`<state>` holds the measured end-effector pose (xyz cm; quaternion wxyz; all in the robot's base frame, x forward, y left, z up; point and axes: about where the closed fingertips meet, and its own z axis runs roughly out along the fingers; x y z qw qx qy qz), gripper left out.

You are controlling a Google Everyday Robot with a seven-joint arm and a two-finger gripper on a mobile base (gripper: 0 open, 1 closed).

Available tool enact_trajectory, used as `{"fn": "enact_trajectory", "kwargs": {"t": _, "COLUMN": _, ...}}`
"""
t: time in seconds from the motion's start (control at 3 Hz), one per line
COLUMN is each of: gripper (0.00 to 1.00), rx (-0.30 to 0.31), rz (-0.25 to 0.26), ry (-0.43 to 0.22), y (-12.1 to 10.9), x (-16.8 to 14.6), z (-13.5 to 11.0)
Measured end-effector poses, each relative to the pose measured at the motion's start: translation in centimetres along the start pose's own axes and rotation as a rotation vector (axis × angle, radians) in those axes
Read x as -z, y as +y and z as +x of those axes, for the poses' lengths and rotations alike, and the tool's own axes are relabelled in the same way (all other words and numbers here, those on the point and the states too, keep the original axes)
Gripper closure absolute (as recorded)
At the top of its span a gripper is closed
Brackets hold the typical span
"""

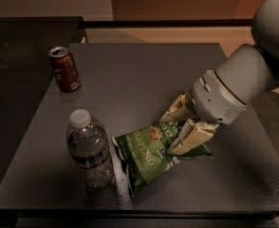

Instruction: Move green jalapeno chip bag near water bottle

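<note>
lying on the dark table (144,80), the green jalapeno chip bag (146,158) has its right end between the widely parted fingers (192,137) of the gripper (169,135). its free end reaches left of the fingertips, just beside the water bottle (88,151).

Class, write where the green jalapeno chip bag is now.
In the camera view, the green jalapeno chip bag lies front-centre on the table, just right of the water bottle, the gripper at its right end.
</note>
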<state>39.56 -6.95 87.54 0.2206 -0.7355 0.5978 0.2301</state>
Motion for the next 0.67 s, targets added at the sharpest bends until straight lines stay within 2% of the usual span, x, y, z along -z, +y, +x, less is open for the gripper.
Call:
{"fn": "enact_trajectory", "kwargs": {"t": 0.33, "gripper": 0.0, "rx": 0.003, "rz": 0.0, "ry": 0.001, "y": 0.01, "x": -0.05, "z": -0.14}}
{"fn": "enact_trajectory", "kwargs": {"t": 0.67, "gripper": 0.0, "rx": 0.003, "rz": 0.0, "ry": 0.001, "y": 0.01, "x": -0.06, "z": -0.14}}
